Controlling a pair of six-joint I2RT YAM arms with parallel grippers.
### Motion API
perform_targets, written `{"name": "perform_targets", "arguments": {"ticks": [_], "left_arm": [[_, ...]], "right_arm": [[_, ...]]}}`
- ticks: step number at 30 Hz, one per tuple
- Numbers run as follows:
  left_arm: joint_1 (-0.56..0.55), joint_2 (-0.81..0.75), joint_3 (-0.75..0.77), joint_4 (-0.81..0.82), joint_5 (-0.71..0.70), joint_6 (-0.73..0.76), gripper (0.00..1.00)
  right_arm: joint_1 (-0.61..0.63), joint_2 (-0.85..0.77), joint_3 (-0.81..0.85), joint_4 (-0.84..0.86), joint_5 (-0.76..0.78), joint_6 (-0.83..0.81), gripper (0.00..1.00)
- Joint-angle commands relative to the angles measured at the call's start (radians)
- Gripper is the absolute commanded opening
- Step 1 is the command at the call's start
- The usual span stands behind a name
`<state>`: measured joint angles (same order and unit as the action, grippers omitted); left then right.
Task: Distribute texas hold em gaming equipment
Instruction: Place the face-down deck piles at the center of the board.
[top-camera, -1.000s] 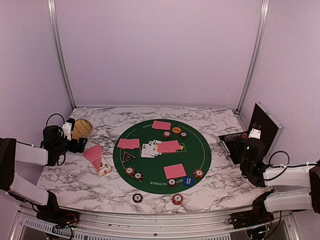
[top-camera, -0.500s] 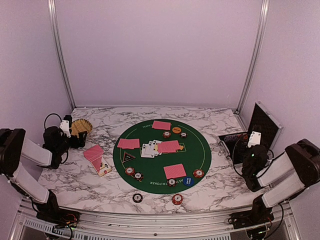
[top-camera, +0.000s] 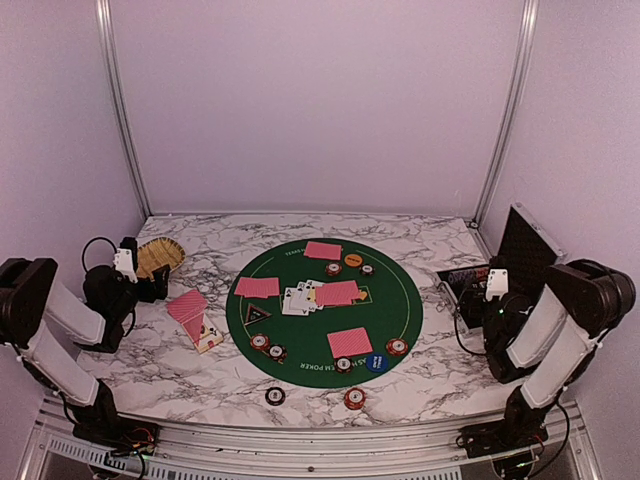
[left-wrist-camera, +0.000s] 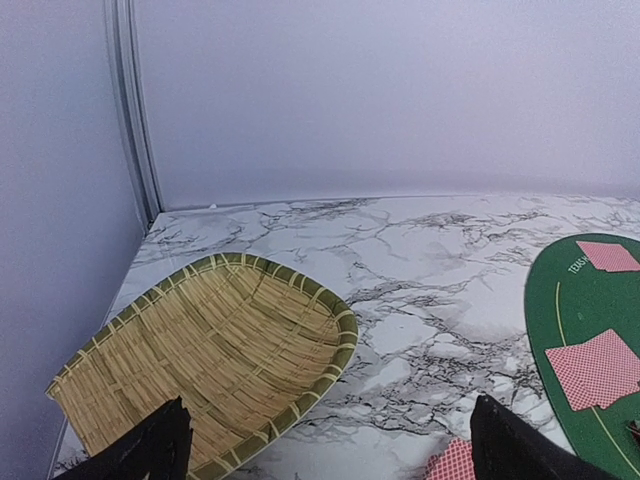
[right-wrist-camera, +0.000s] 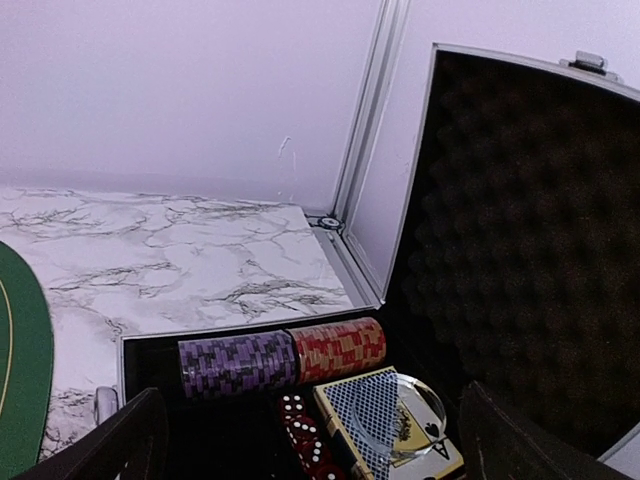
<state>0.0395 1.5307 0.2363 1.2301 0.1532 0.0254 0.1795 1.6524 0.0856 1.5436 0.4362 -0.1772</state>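
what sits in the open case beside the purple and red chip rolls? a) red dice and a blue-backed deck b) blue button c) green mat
a: the right wrist view shows red dice and a blue-backed deck just in front of the chip rolls inside the case.

The white marble-patterned table (top-camera: 170, 365) carried a round green felt mat (top-camera: 405, 300) at its middle; left of the mat, a loose heap of pink-backed cards (top-camera: 188, 305) lay on the bare marble. A tan woven basket (top-camera: 160, 256) sat in the far left corner and an open black case (top-camera: 530, 250) at the right edge; near the front edge, just off the mat, lay a dark chip (top-camera: 275, 396) and a red chip (top-camera: 354, 399).
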Motion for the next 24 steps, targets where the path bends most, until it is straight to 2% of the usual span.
{"name": "perform_targets", "arguments": {"ticks": [1,3,5,24], "left_arm": [[0.007,0.009,0.014,0.037,-0.025,-0.012,0.99],[0.008,0.006,0.014,0.037,-0.025,-0.012,0.99],[0.007,0.004,0.011,0.037,-0.027,-0.013,0.99],[0.007,0.002,0.008,0.04,-0.029,-0.012,0.99]], "right_arm": [[-0.028,-0.011,0.063,0.072,-0.043,0.018,0.99],[-0.052,-0.029,0.12,-0.064,-0.001,0.069,0.99],[-0.109,-0.046,0.145,-0.152,-0.056,0.131,0.99],[-0.115,-0.048,0.133,-0.129,-0.067,0.13,0.99]]}}
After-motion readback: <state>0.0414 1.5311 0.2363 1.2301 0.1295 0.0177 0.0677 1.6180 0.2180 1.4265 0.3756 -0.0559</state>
